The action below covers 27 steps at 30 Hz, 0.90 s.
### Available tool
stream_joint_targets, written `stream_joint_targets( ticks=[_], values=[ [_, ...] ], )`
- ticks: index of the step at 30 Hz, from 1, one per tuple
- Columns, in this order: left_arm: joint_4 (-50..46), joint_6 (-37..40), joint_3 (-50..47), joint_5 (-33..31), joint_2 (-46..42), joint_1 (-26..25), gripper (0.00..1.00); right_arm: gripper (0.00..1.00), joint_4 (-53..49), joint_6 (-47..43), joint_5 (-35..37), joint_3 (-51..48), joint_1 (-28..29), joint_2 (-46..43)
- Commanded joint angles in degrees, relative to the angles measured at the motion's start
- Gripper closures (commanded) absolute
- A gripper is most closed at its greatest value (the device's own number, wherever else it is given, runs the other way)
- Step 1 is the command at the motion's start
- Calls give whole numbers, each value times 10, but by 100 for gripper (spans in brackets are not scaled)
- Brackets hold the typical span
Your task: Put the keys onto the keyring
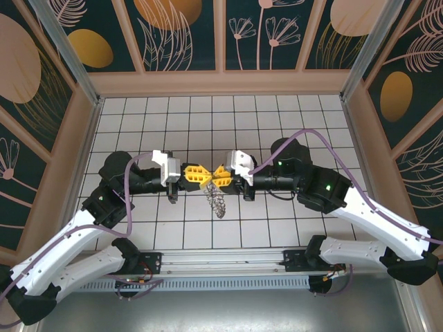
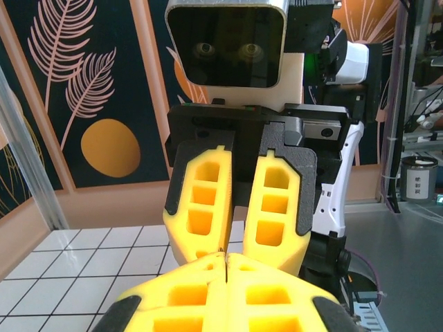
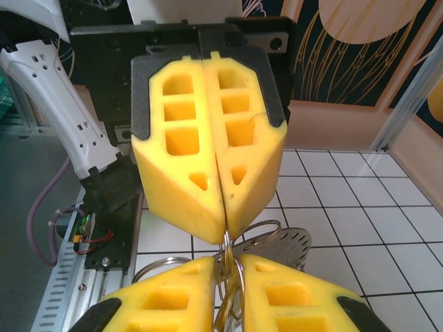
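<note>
Above mid-surface, between the two arms: keyring (image 3: pixel 284 242) held off the white tiled surface (image 1: pixel 291 228), its grey scalloped disc and wire loops dangling under the meeting fingertips. Key not picked out with certainty; a brassy glint (image 3: pixel 223 273) among the loops may be it, or just yellow reflected off the foam. Left gripper (image 3: pixel 223 232): jaws pressed fully together, a thin loop of the ring pinched at the very tips. Right gripper (image 2: pixel 232 250): jaws a sliver apart, loops running through the slot; cannot tell whether the pads bite or merely flank the wire. Risks, as judged: the left pinch is at the extreme tip on smooth wire, so any tug from the right side could pull it free and drop the lot onto the tiles; a key half threaded could slide back off; loops could snag in the foam cut-outs. Writing: none legible; a small labelled container (image 2: pixel 414 181) beyond the surface, text too small to read.
</note>
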Motion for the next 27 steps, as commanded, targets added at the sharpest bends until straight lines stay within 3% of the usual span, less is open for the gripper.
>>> stream_joint_targets(
  ticks=[1,5,12,15,27],
  values=[
    [63,-24,-5,14,-6,1,100,89,31,7,-14,-11,3,-4],
    [74,-27,-10,12,-17,0,100,92,23,9,-2,-10,3,-5],
    [57,-18,-1,7,-22,0,100,77,11,15,5,-15,3,-17],
    [61,-20,0,7,-22,1,100,76,10,14,7,-13,3,-15],
    [64,-23,3,8,-18,0,100,96,1,7,-4,-7,3,-4]
  ],
)
